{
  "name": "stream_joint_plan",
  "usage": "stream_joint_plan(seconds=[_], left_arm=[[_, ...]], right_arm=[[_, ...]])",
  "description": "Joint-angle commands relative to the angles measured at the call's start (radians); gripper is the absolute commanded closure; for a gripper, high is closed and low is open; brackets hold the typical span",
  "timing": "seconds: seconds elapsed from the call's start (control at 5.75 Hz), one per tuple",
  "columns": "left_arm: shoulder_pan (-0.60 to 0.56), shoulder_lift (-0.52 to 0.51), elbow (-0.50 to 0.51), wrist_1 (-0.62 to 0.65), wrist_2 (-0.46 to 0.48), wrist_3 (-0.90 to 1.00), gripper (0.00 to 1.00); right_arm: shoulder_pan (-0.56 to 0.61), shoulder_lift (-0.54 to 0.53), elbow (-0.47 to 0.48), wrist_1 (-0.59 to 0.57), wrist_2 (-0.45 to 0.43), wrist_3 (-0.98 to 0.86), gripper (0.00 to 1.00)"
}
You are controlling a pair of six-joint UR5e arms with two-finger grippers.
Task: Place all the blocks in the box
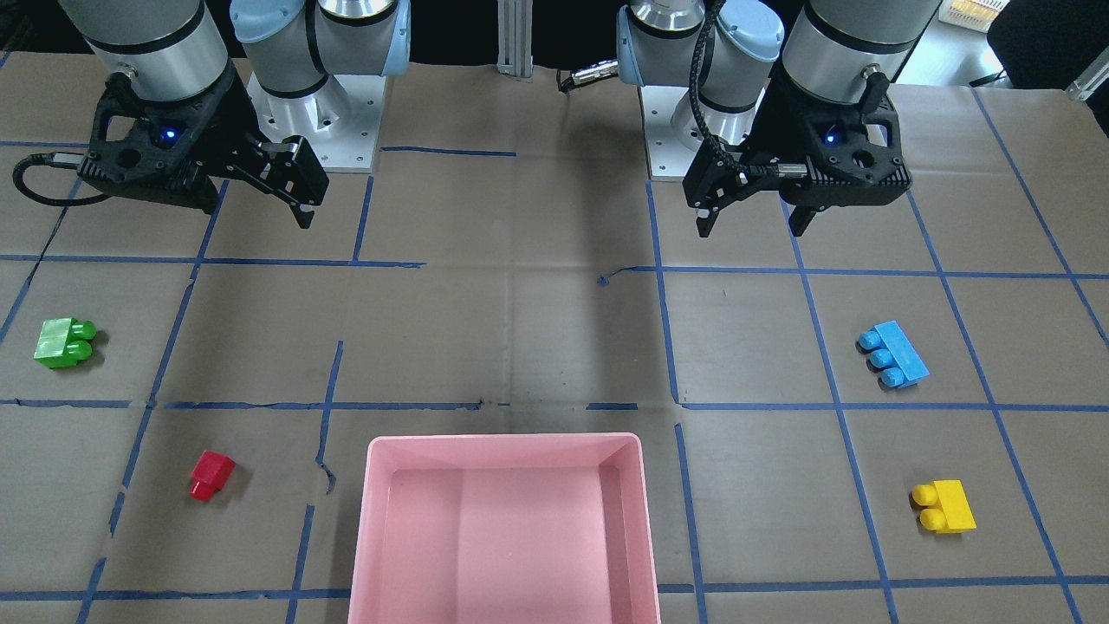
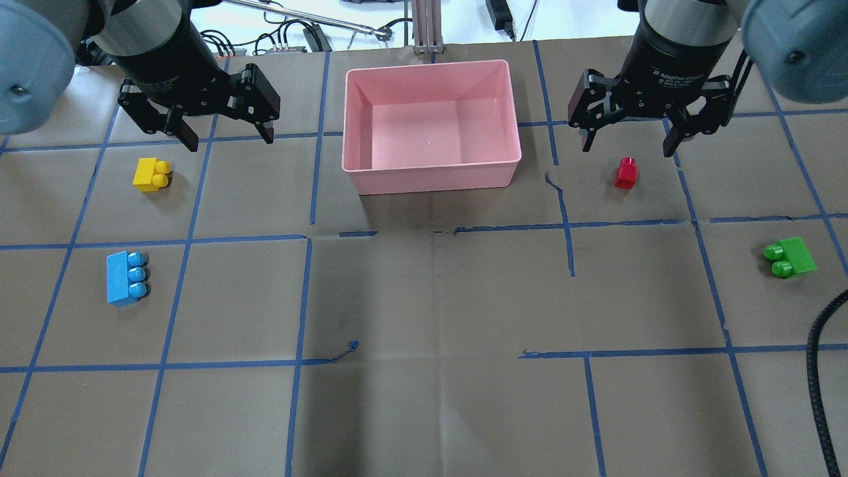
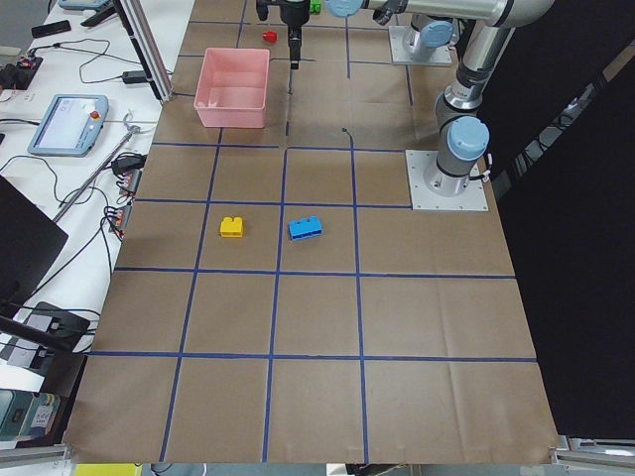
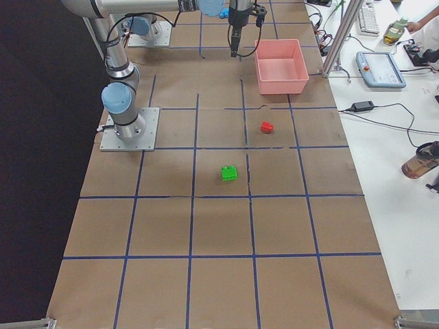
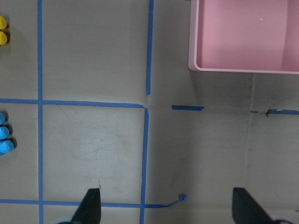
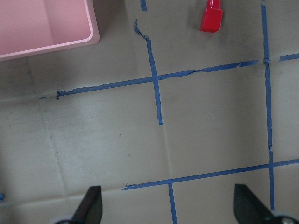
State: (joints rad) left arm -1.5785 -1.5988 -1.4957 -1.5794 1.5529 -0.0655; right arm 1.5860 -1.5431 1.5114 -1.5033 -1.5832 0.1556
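Note:
The pink box stands empty at the far middle of the table. On my left side lie the yellow block and the blue block. On my right side lie the red block and the green block. My left gripper is open and empty, hovering high, nearer to me than the yellow block, left of the box. My right gripper is open and empty, hovering high, nearer to me than the red block. The right wrist view shows the red block and a box corner.
The table is brown paper with a blue tape grid. A black cable hangs at the right edge of the overhead view. Tablets, cables and bottles lie on the side bench beyond the table.

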Motion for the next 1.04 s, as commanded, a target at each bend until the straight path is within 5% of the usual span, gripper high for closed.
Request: stream_joint_plan(seconds=[0.0,0.87], left_arm=[[0.049,0.0,-0.02,0.012,0.003,-0.006,0.0],[0.381,-0.134,-0.222,0.174,0.067,0.062,0.0]], right_arm=[[-0.094,0.006,-0.005,-0.029,0.002,-0.167,0.0],[-0.617,0.089,0.001,-0.106,-0.066,-0.894,0.0]])
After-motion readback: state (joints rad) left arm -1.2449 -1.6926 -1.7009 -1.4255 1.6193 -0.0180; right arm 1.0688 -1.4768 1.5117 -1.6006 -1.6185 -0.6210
